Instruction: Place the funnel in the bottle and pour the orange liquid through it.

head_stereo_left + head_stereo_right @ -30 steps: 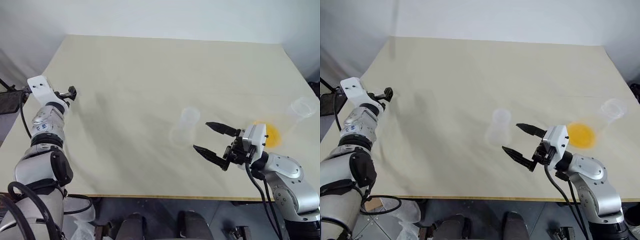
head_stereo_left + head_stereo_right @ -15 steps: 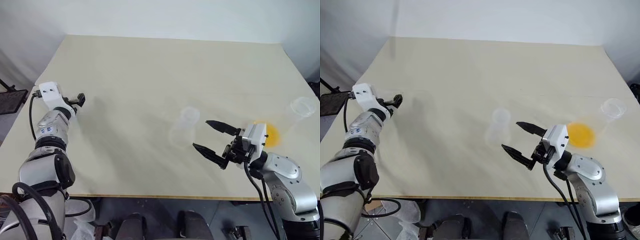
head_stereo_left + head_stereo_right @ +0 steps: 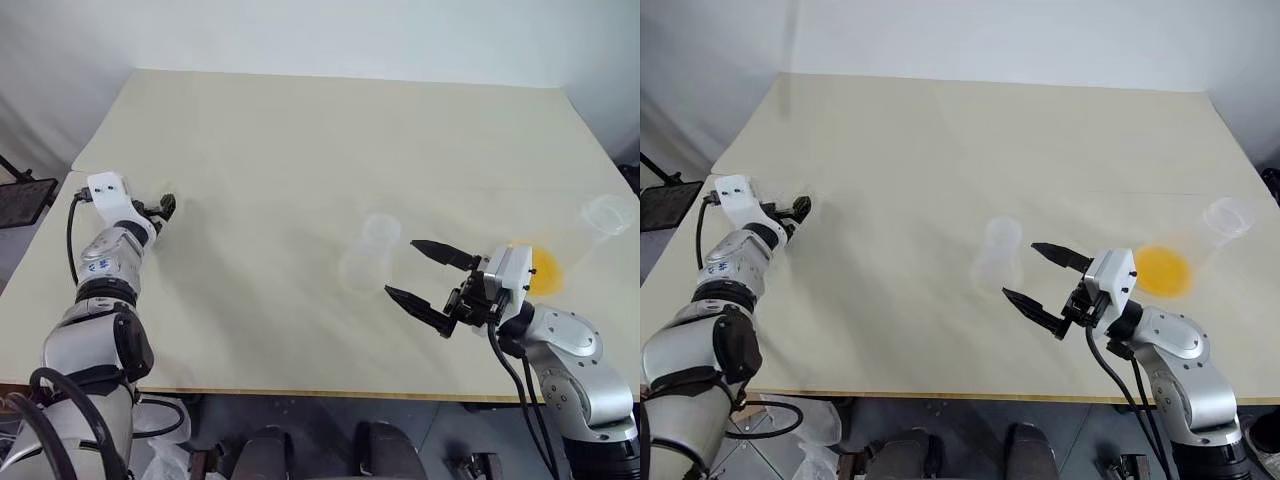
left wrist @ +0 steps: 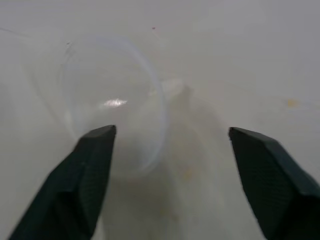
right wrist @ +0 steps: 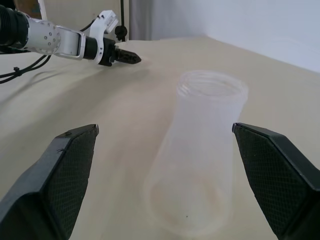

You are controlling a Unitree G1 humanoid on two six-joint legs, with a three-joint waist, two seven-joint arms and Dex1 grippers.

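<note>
Table (image 3: pixel 300 140) space was wide and pale, and the clear things on it were hard to see against it; the bottle (image 3: pixel 366 255) stood upright near the middle, frosted and faint, just beyond the right gripper (image 3: pixel 422 272), whose two black fingers were spread wide with nothing between them; in the right wrist view the bottle (image 5: pixel 200 160) stood between those fingers but not touching them, and its round open mouth was easy to make out; the orange liquid (image 3: pixel 1162 270) was a bright patch behind the right arm, and in the left eye view the arm covered part of it; the flask holding it was so clear that its walls could hardly be seen; its clear round mouth showed near the right edge of the table, well apart from the bottle; the left gripper (image 3: pixel 166 207) was far off near the left side; in the left wrist view its fingers (image 4: pixel 90 170) were apart, with the funnel (image 4: pixel 115 105) just past them as a pale blurry ring on the table; whether a finger touched it could not be told.
</note>
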